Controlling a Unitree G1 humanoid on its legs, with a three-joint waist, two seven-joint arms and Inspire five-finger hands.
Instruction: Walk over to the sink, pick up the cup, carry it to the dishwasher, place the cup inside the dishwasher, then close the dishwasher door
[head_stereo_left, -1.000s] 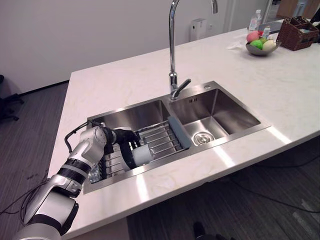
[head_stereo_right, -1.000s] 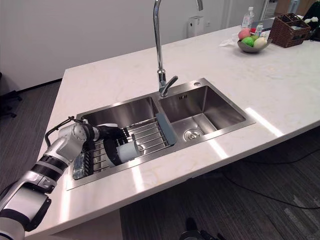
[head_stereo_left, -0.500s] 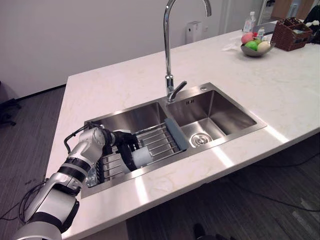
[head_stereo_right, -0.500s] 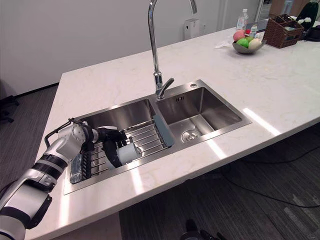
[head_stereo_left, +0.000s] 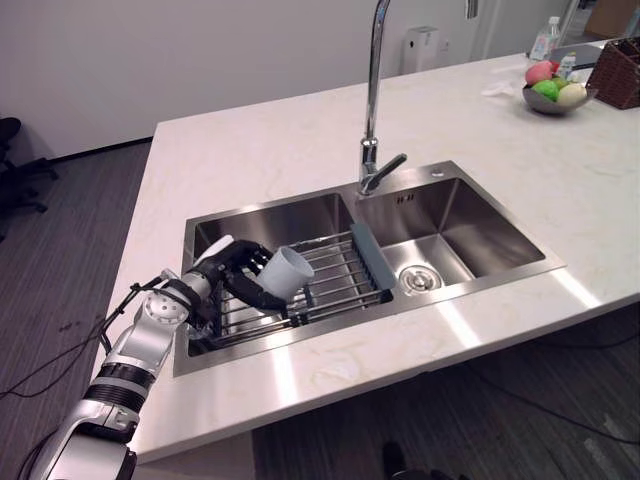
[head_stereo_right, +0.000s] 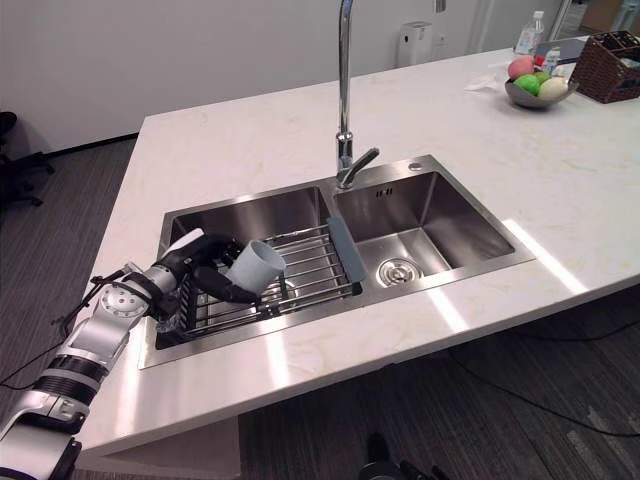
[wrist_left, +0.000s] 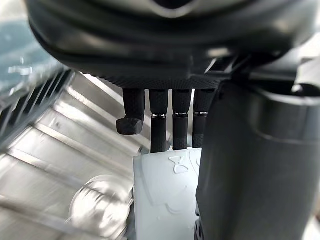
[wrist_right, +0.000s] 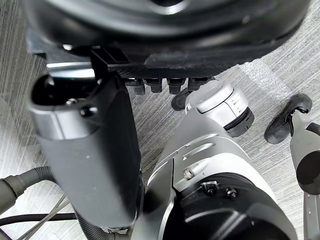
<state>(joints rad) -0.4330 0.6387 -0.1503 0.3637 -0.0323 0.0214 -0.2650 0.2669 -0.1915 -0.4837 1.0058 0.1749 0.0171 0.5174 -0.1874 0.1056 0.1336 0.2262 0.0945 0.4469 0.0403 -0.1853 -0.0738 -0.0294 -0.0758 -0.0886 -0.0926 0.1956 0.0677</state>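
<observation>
A pale blue-grey cup (head_stereo_left: 285, 272) hangs tilted just above the wire rack (head_stereo_left: 325, 280) in the left basin of the sink (head_stereo_left: 260, 225), mouth up and away from my arm. My left hand (head_stereo_left: 232, 266) is shut on it, dark fingers (wrist_left: 165, 131) along its side and the thumb (wrist_left: 250, 165) across from them; the cup (wrist_left: 167, 197) shows pale between them. Over the grey floor, my right hand (wrist_right: 85, 150) hangs idle and holds nothing.
A tall chrome faucet (head_stereo_left: 372, 110) stands behind the divider. The right basin (head_stereo_left: 450, 235) has a drain (head_stereo_left: 419, 281). The rack's left end panel shows by my hand. A fruit bowl (head_stereo_left: 555, 93) and wicker basket (head_stereo_left: 622, 73) sit far right on the white counter (head_stereo_left: 260, 150).
The camera has shifted. My left hand has lifted the cup off the rack and tipped its mouth upward; before, the cup lay on its side on the rack under the hand.
</observation>
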